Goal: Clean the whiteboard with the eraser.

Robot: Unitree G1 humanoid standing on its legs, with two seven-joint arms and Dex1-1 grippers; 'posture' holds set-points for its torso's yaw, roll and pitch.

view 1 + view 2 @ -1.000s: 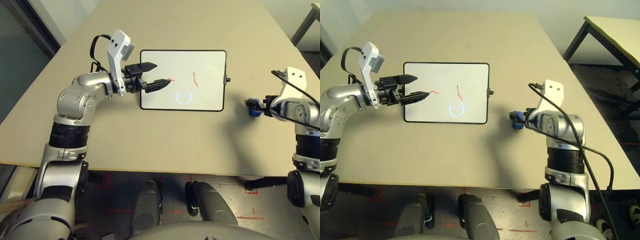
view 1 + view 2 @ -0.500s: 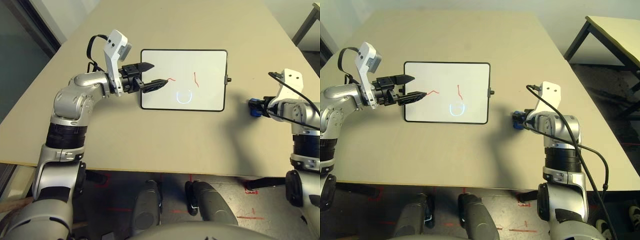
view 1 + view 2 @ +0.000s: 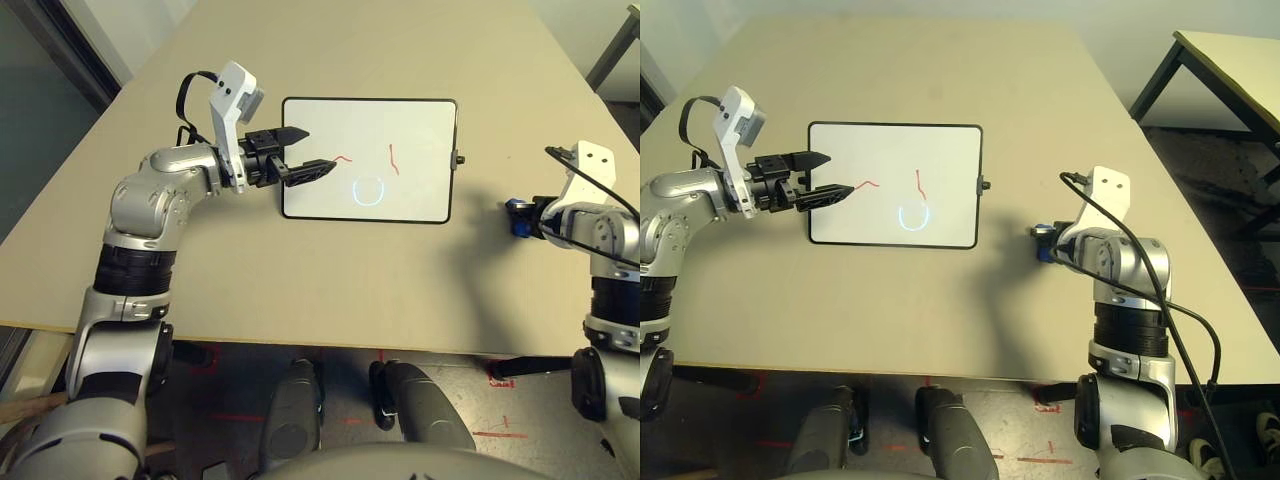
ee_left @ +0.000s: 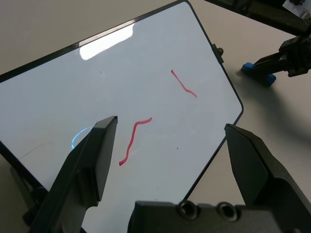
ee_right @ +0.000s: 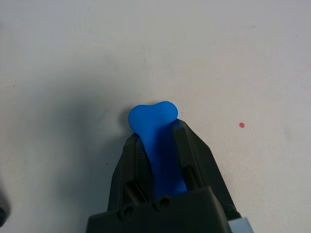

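The robot's forearms (image 3: 140, 215) are cased in smooth silver shells, broken by ribbed black bands (image 3: 133, 270) at the joints. Each wrist is topped by a white bracket (image 3: 1103, 195) pierced with small dark holes, and thin black cables (image 3: 1155, 270) are looped along the right arm. Each gripper, left (image 4: 170, 165) and right (image 5: 156, 127), is formed of black, angular, tapering fingers.

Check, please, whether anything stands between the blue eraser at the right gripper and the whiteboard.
Nothing visible stands between the eraser and the whiteboard; the left gripper hovers over the board's left side.
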